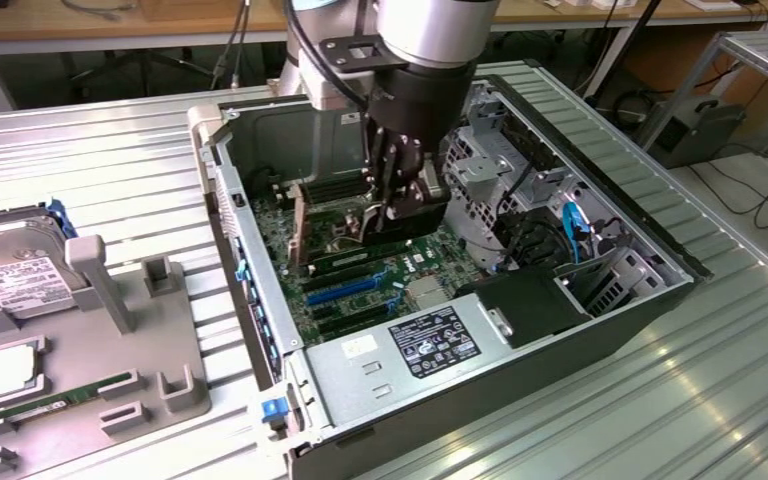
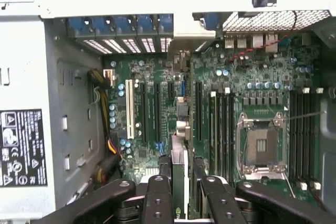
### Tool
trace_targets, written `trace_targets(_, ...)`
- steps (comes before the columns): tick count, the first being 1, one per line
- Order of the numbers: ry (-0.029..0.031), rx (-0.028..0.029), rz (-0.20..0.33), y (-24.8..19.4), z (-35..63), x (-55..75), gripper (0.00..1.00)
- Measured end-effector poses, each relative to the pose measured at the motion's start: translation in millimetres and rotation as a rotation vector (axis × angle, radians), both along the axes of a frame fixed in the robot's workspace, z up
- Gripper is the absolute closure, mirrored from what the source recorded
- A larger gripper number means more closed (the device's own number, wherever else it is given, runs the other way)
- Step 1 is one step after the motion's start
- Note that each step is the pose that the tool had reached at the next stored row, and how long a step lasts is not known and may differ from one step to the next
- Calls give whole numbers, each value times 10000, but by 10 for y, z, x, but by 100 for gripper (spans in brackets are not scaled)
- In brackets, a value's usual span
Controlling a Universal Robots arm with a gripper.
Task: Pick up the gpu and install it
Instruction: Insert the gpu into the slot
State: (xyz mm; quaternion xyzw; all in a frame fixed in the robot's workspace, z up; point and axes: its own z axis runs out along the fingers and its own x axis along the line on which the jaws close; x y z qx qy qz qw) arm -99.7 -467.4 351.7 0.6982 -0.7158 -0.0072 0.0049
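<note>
The gripper (image 1: 400, 200) was clamped on the gpu (image 2: 179, 171), edge-on just above the motherboard (image 2: 152, 72) inside the open computer case (image 1: 611, 170) — ribbed metal table (image 1: 104, 150) beneath, grey tray (image 1: 171, 385) at the exterior view's left, workbenches (image 1: 117, 30) far behind.

Gpu (image 2: 179, 166) in claw (image 1: 404, 205), over motherboard (image 1: 418, 262) inside case (image 1: 518, 390); hard drive (image 1: 17, 285) seemingly on rack (image 1: 157, 385), exterior view's left

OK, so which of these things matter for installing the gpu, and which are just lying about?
In the job: the gpu, held in the gripper; the motherboard; the open computer case.
Lying about: the hard drive, the memory stick, the processor chip, the grey tray, all outside the case.
</note>
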Motion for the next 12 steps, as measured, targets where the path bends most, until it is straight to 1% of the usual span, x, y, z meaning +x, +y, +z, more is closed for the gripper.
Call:
trace_targets(6, -33, 0, 36, 13, -117, -100, 74)
trace_targets(12, -61, 1, 76, 50, -229, -119, 74)
